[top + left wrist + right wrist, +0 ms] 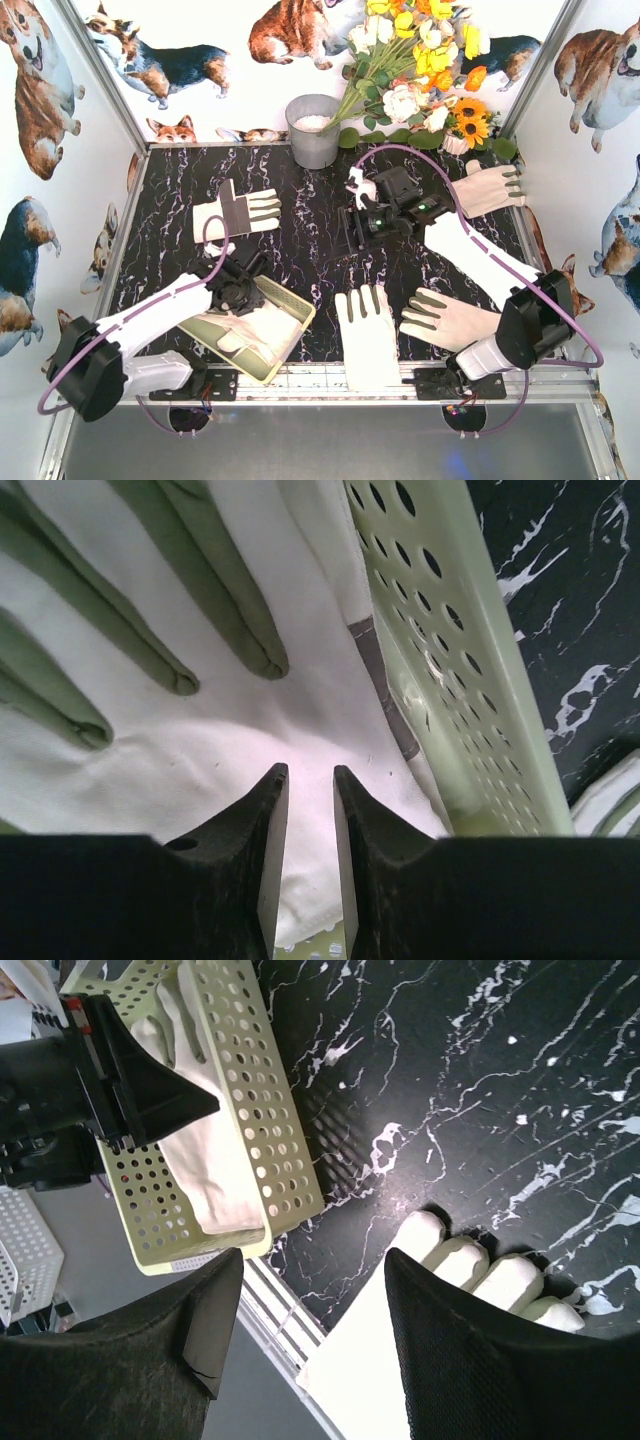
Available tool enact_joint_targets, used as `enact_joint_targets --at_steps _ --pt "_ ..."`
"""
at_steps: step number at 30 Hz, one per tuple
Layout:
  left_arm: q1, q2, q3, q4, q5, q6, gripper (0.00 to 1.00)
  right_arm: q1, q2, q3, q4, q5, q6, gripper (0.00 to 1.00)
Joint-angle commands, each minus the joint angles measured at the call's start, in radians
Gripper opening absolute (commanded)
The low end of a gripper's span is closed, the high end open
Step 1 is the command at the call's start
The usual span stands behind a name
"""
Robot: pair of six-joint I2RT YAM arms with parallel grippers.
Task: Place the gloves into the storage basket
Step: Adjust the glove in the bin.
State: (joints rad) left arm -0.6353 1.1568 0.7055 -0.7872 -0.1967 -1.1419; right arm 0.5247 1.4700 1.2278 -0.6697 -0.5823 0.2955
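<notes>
Hovering left claw (310,777), gloves (215,735) in basket (478,670)

storage basket (304,318) partly under left arm (160,310)

- Storage basket (500,680) sits at the front-left corner of the table (300,250), skewed to the table edge.
- Basket gloves (250,710) lie in the basket, stacked one on another.
- Left gripper (305,772) hangs over the basket gloves, inside the basket wall.
- Rear-left glove (237,212) lies flat on the table behind the basket, apart from it.
- Front-centre glove (366,340) lies right of the basket at the near edge, fingers pointing rearward.
- Front-right glove (450,320) lies just beside it on the right, fingers pointing left.
- Rear-right glove (490,190) lies at the far right, before the flowers (420,60).
- Bucket (313,135) stands at rear centre, left of the flowers.
- Right gripper (312,1270) hangs above mid-table, behind the front-centre glove.
</notes>
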Motion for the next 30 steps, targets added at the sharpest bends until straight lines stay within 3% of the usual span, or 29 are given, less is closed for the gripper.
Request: enact_joint_targets --at_steps 1,12,16,21,30 --pt "0.008 0.052 -0.025 0.104 0.053 0.031 0.18 -0.026 -0.051 -0.012 0.069 0.017 0.014 0.6" --pt "0.008 0.08 -0.128 0.295 0.036 -0.013 0.17 -0.035 -0.039 0.018 0.094 0.027 0.035 0.6" --pt "0.008 0.044 -0.117 0.292 0.02 -0.019 0.2 -0.037 -0.042 0.018 0.085 0.031 0.032 0.6" --pt "0.012 -0.047 -0.028 0.125 0.007 0.023 0.35 -0.038 -0.046 0.01 0.085 0.035 0.033 0.6" --pt "0.017 -0.056 0.108 -0.272 0.106 0.174 0.38 -0.042 -0.042 -0.006 0.099 0.029 0.035 0.6"
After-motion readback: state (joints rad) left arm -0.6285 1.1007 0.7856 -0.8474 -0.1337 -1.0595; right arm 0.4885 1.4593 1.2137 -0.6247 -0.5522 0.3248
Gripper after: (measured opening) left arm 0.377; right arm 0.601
